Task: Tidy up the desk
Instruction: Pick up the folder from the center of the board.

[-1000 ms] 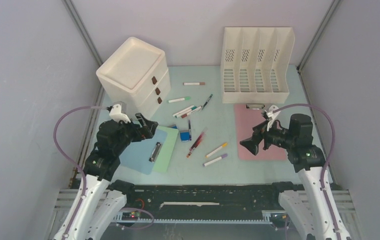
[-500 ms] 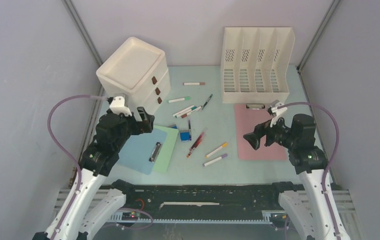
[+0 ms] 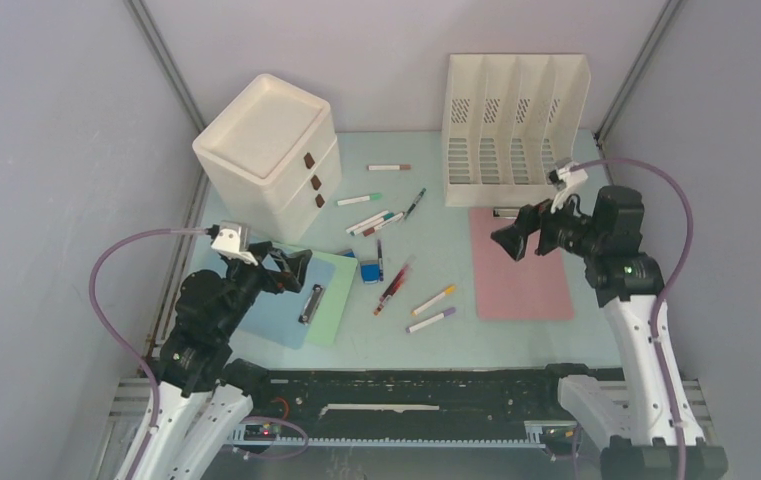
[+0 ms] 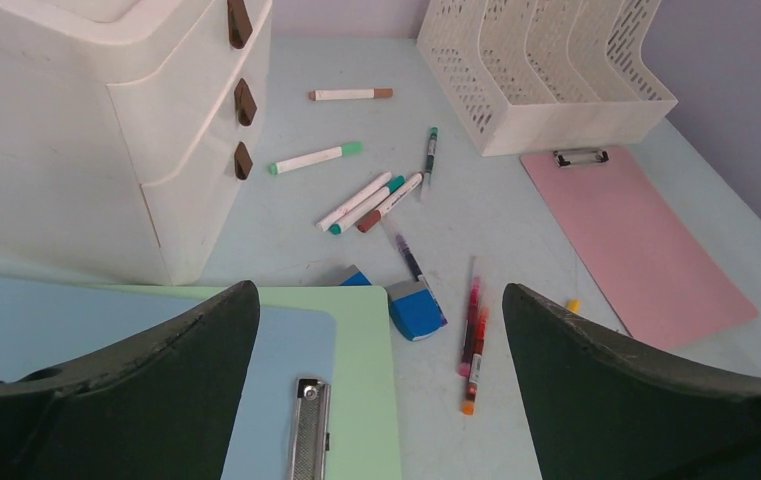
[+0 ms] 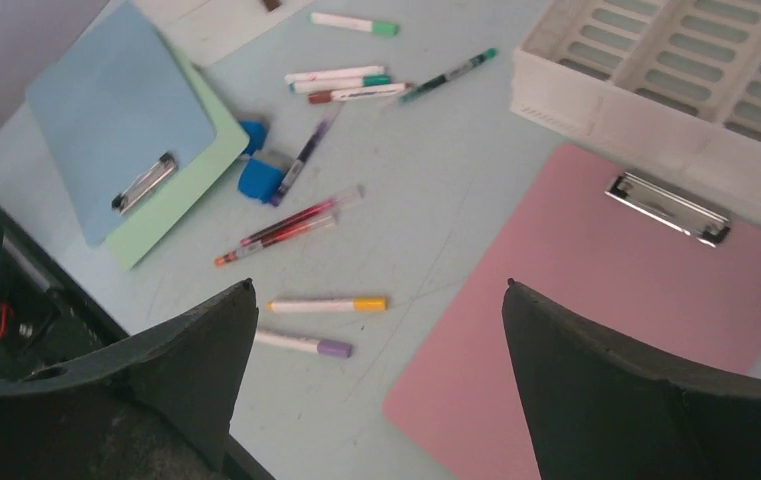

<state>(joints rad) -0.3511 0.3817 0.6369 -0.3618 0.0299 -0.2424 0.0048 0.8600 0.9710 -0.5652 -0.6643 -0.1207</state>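
The desk (image 3: 436,240) is a pale mint-green tabletop with a black slotted rail (image 3: 406,385) along its front. Several markers and pens (image 3: 376,222) lie scattered mid-desk, with two red pens (image 3: 393,285), a yellow-capped marker (image 3: 434,299) and a purple-capped marker (image 3: 431,320). A blue clipboard (image 3: 278,300) lies on a green one (image 3: 334,300); a pink clipboard (image 3: 521,275) lies at right. My left gripper (image 3: 296,264) is open and empty above the green clipboard's edge (image 4: 366,360). My right gripper (image 3: 509,240) is open and empty above the pink clipboard's left edge (image 5: 596,300).
A cream drawer unit (image 3: 268,150) stands at the back left and a cream slotted file rack (image 3: 514,125) at the back right. Blue erasers (image 3: 371,270) lie beside the green clipboard. Grey walls close in both sides and the back.
My left arm has risen slightly, gripper still open. My right gripper has moved away from me, up along the pink clipboard toward the file rack.
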